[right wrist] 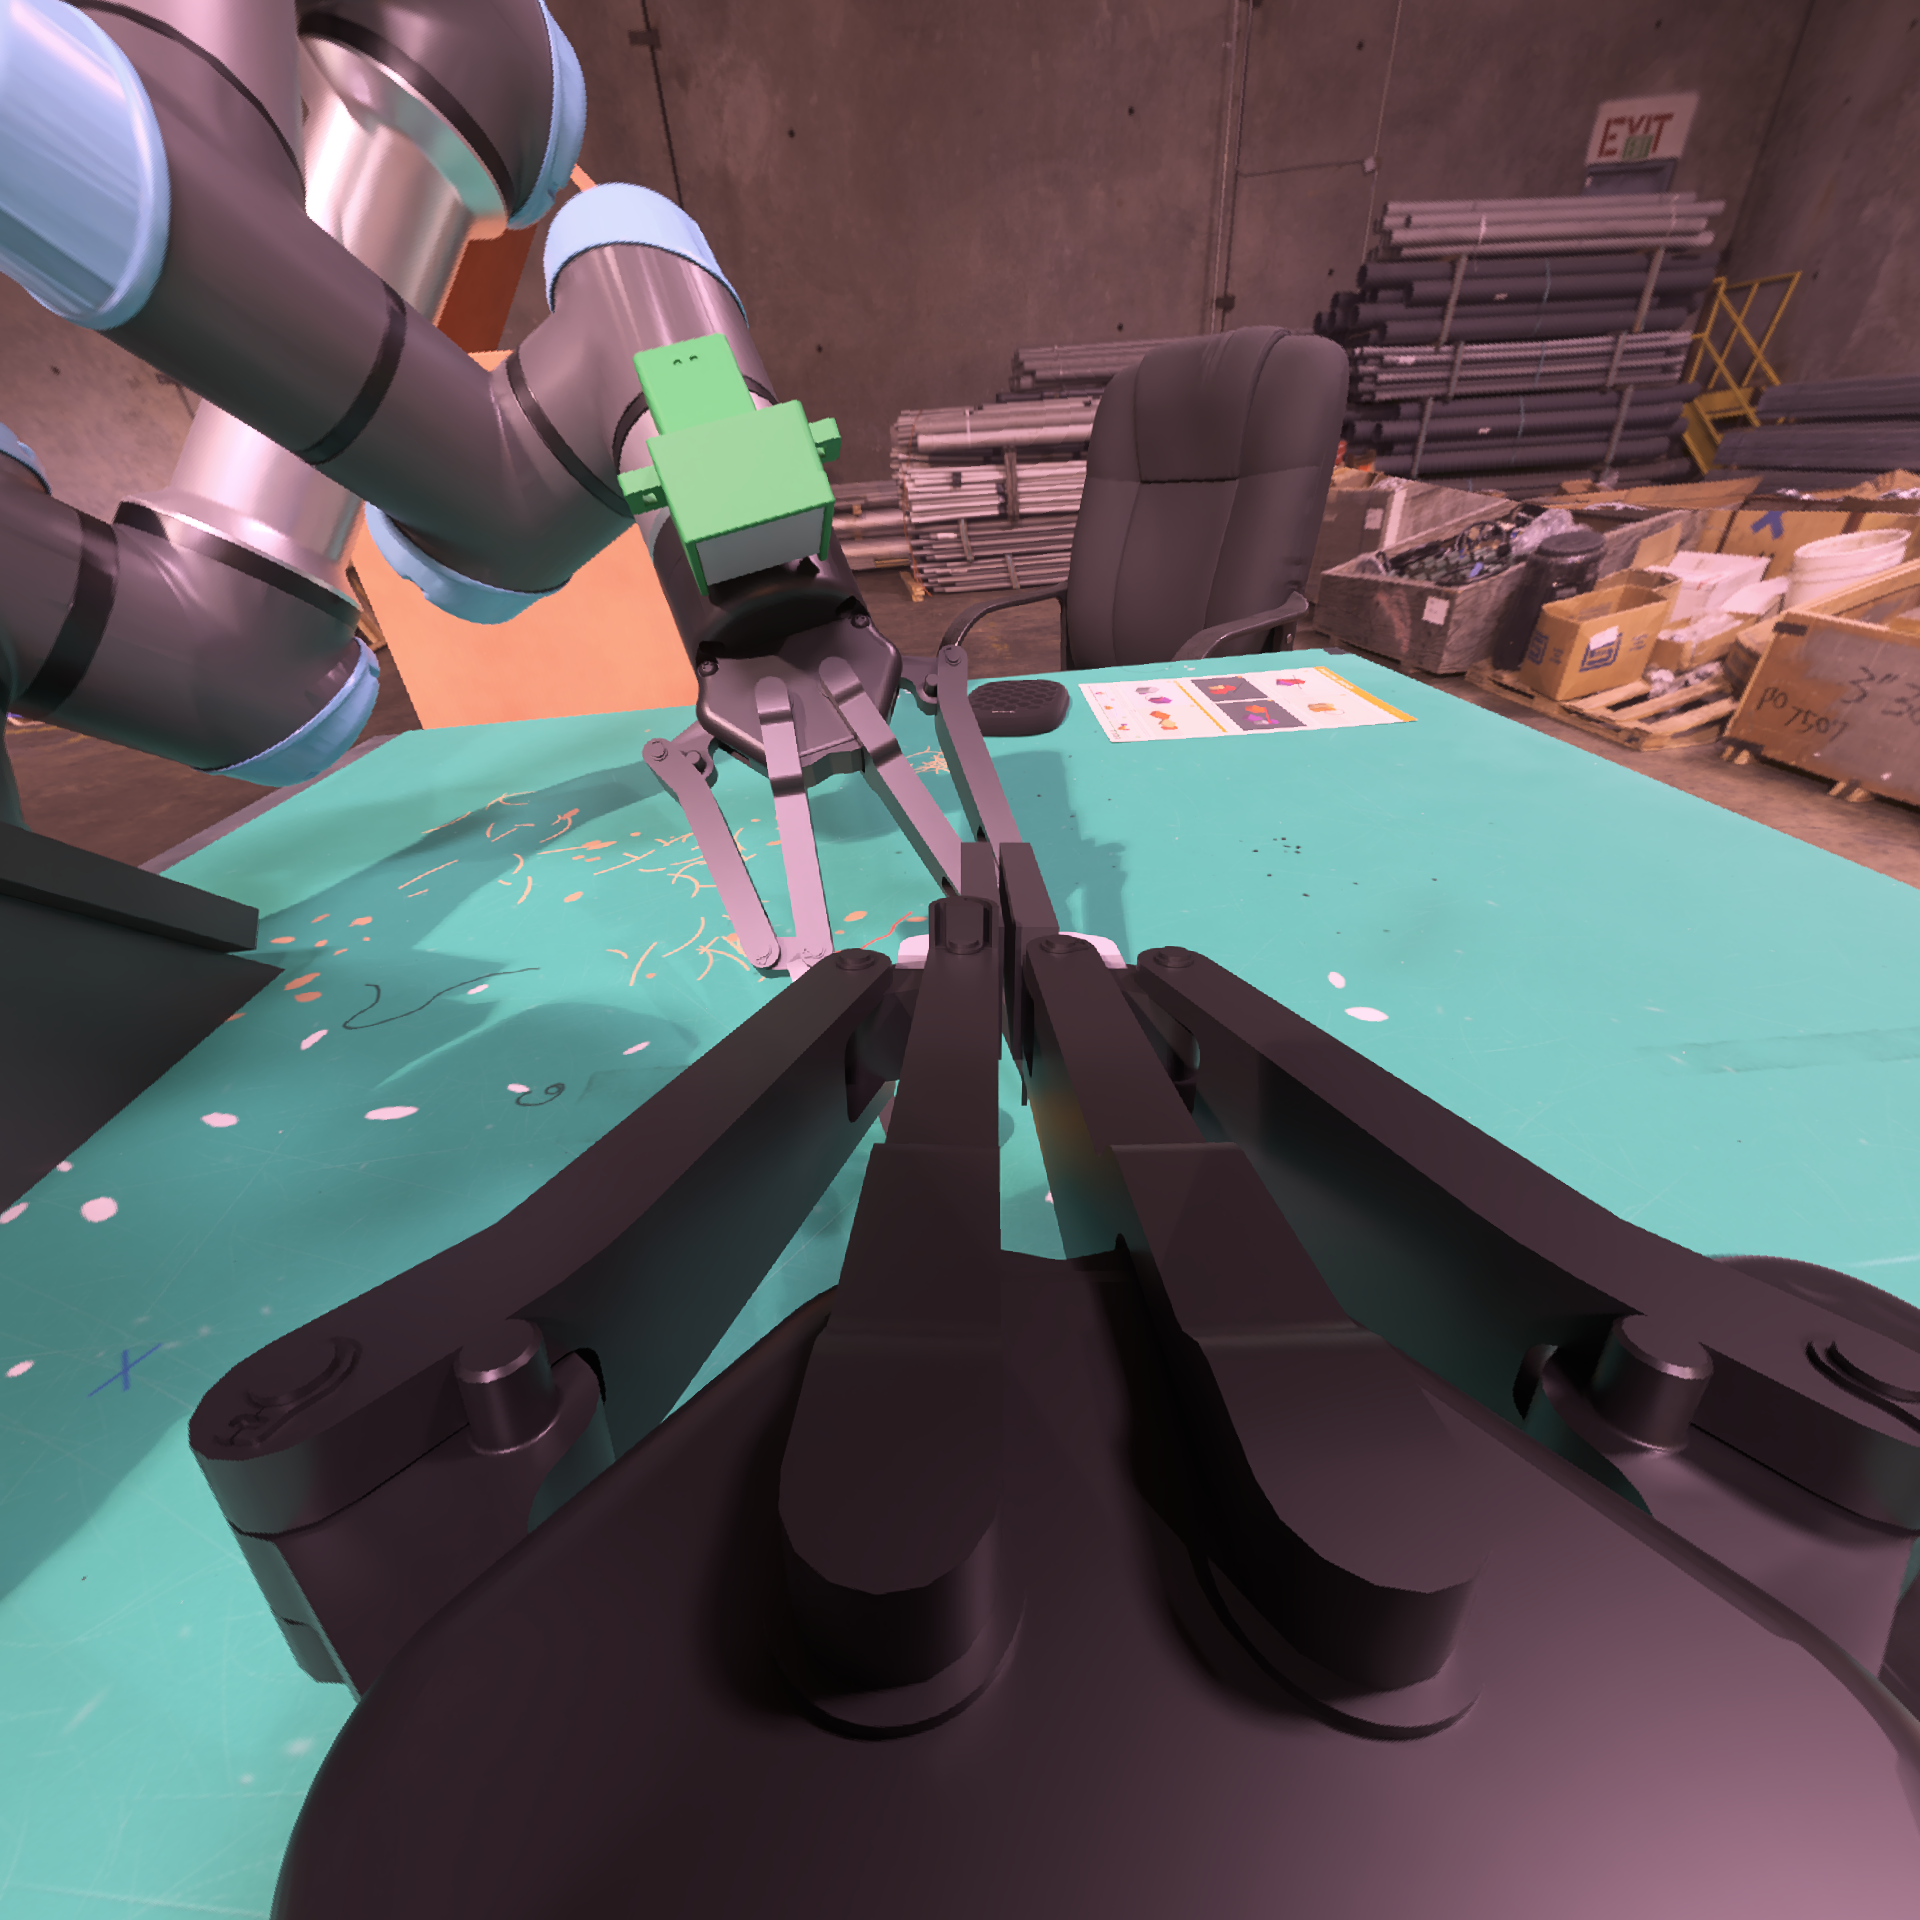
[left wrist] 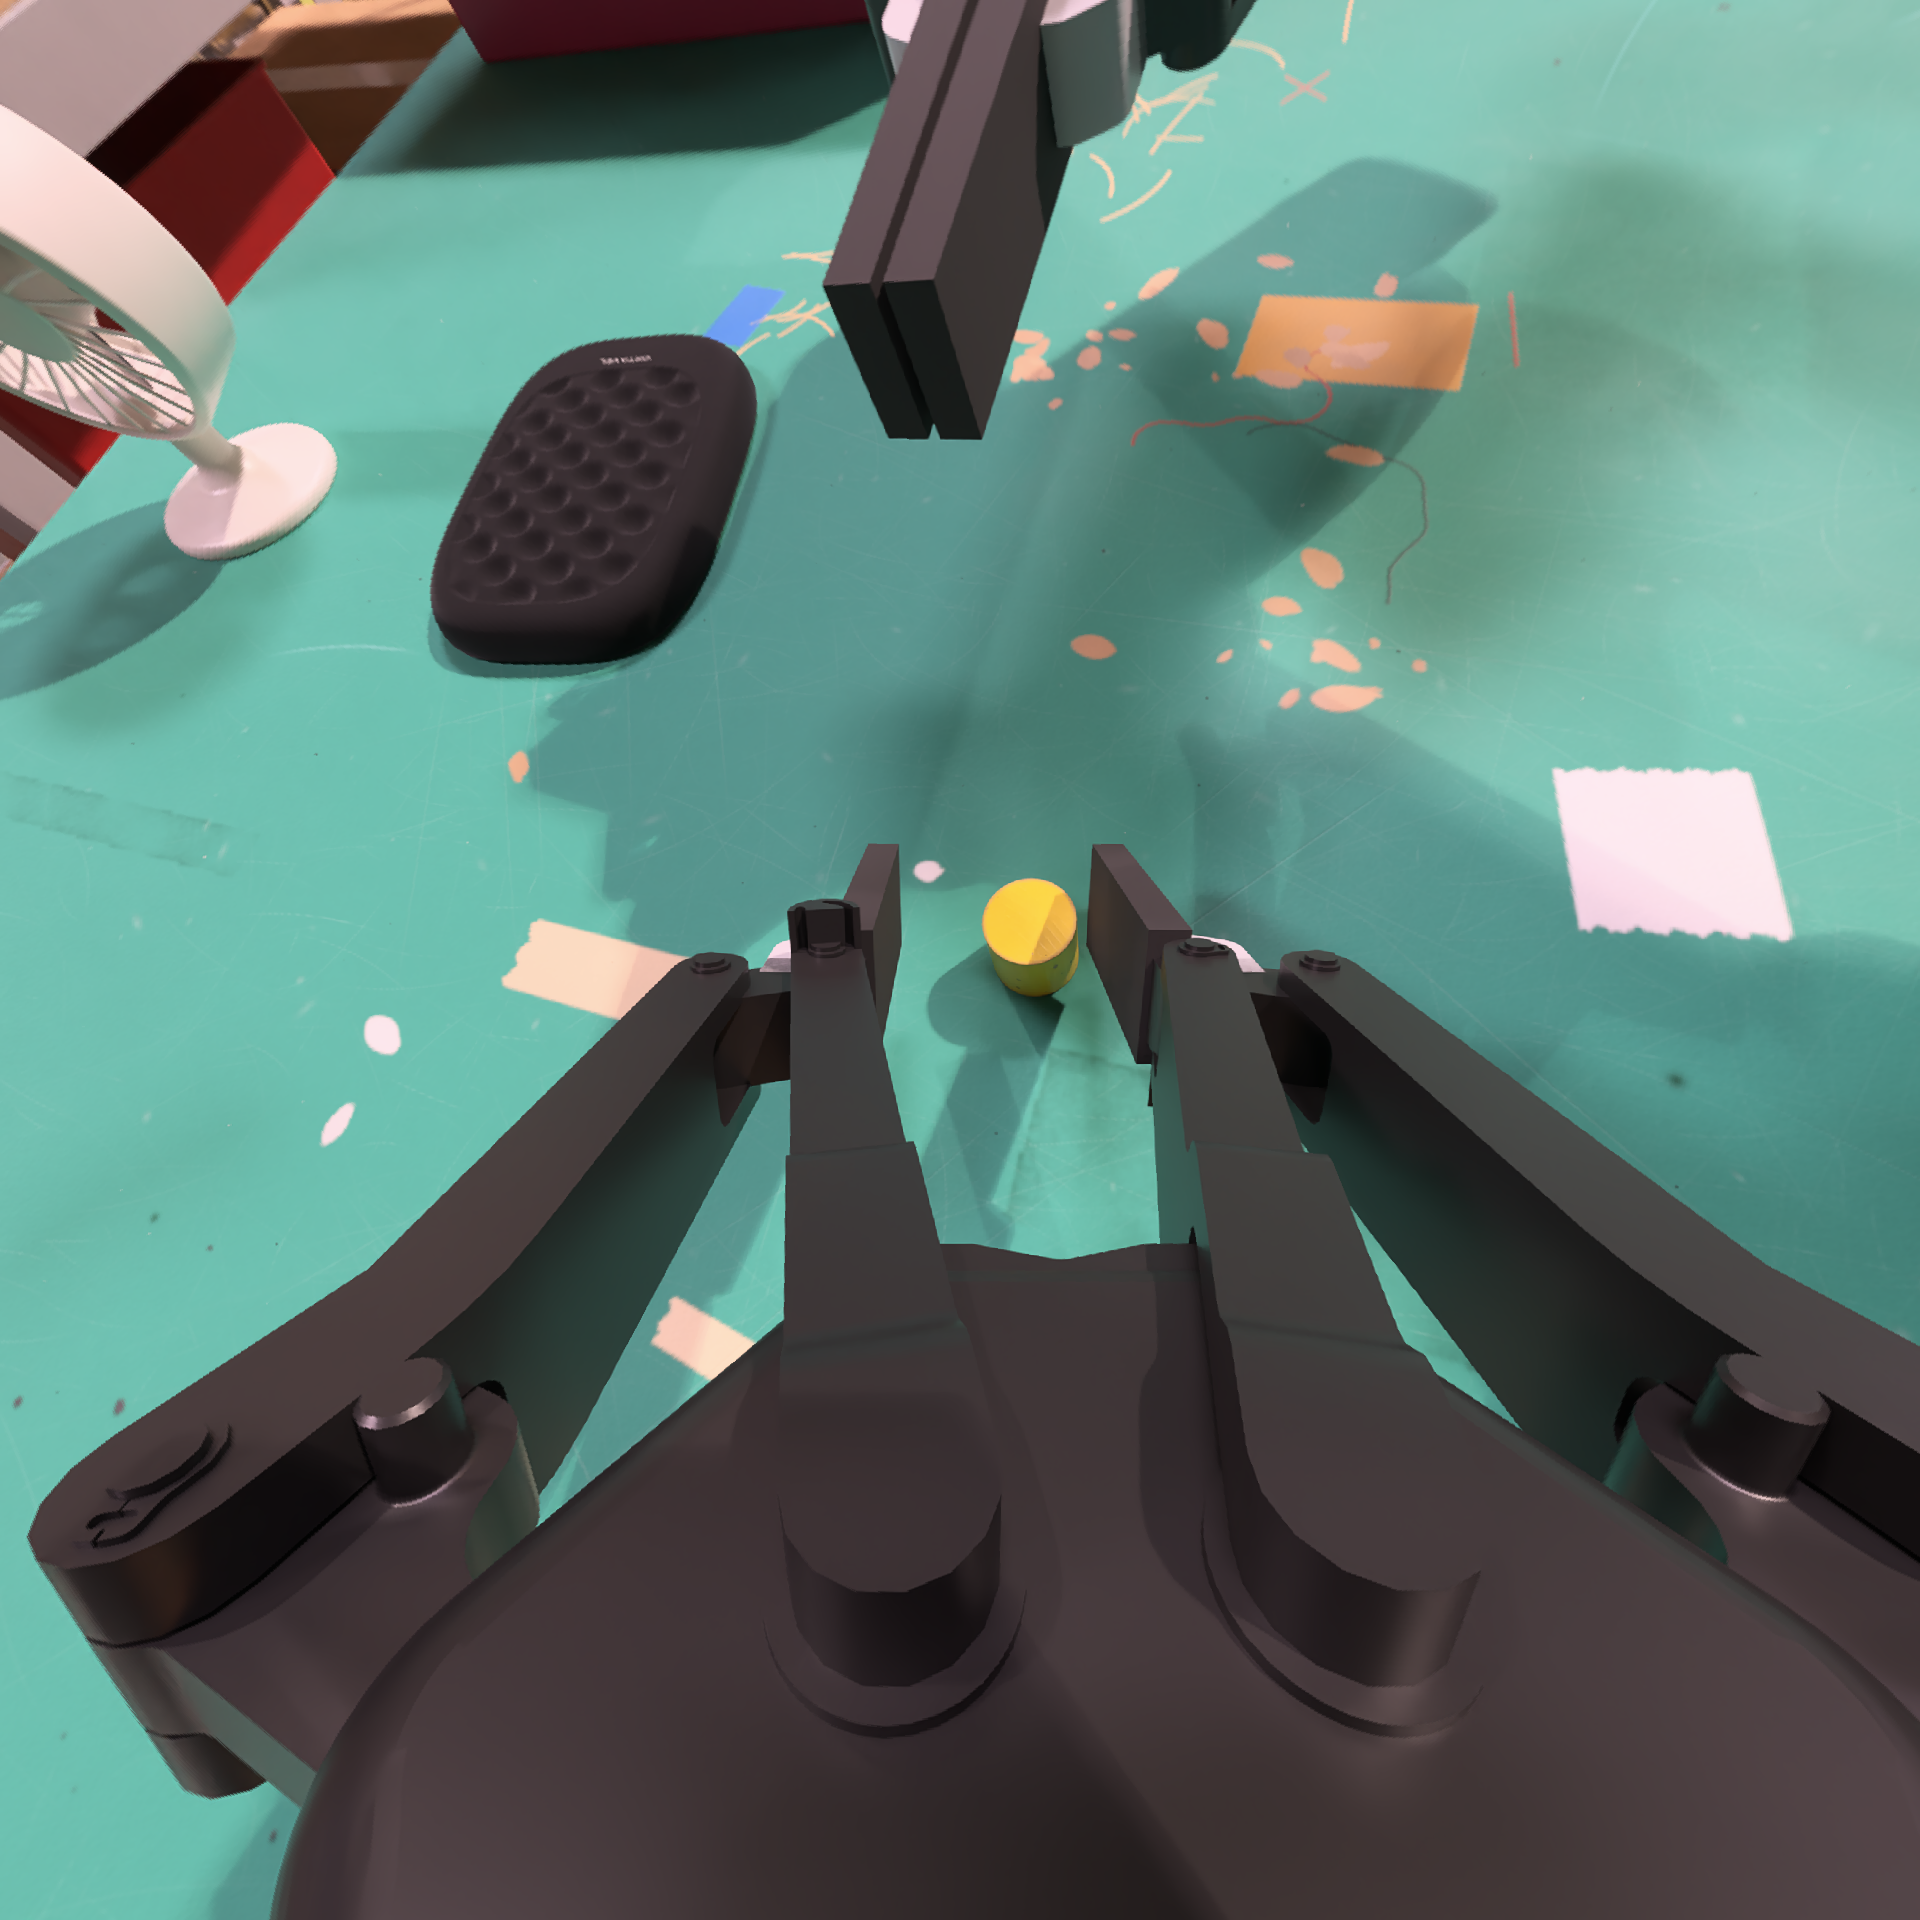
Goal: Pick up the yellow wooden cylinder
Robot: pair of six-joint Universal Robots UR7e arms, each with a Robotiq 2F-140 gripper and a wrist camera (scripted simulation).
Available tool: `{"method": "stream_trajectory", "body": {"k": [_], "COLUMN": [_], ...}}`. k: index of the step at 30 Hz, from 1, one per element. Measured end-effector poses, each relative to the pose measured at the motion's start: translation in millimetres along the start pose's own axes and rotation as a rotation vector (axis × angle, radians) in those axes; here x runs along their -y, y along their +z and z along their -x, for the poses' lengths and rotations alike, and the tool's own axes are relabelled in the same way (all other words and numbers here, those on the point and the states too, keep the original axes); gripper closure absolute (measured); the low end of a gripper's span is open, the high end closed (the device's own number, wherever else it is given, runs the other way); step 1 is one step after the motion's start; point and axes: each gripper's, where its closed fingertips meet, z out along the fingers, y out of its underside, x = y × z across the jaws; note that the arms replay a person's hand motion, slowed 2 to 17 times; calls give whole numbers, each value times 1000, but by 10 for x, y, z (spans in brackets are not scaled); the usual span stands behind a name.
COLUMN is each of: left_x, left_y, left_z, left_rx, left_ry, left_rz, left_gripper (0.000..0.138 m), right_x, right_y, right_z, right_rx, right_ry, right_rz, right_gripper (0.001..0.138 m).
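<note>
The yellow wooden cylinder [left wrist: 1032, 935] stands upright on the green table [left wrist: 312, 1039]. My left gripper [left wrist: 992, 904] is open and low over the table. The cylinder sits between its two fingers, closer to the right finger [left wrist: 1127, 914], with a small gap on each side. My right gripper [right wrist: 1000, 873] is shut and empty, held above the table. In the left wrist view it hangs beyond the cylinder [left wrist: 930, 416]. The right wrist view shows the left gripper [right wrist: 883, 925] reaching down to the table. The cylinder is hidden in that view.
A black dimpled pad [left wrist: 597, 499] lies to the far left of the cylinder, and a white desk fan [left wrist: 114, 343] stands at the table's left edge. A printed sheet [right wrist: 1242, 701] lies on the far side. An office chair [right wrist: 1195, 488] stands behind the table.
</note>
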Motion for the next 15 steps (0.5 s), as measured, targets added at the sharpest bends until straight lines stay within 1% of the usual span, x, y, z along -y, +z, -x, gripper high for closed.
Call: {"method": "stream_trajectory", "body": {"k": [6,13,15], "left_x": [-33,-109,-104], "left_y": [82,133,141], "left_z": [-35,-5,-12], "left_rx": [-12,-5,-8], "left_ry": [39,48,47], "left_rz": [60,122,126], "left_gripper": [93,94,95], "right_x": [-54,-103,-113], "right_y": [0,-1,-2], "right_z": [-15,-36,-41], "right_rx": [-9,-22,-23], "right_ry": [-10,-27,-29], "right_rz": [24,53,58], "right_gripper": [137,137,137]}}
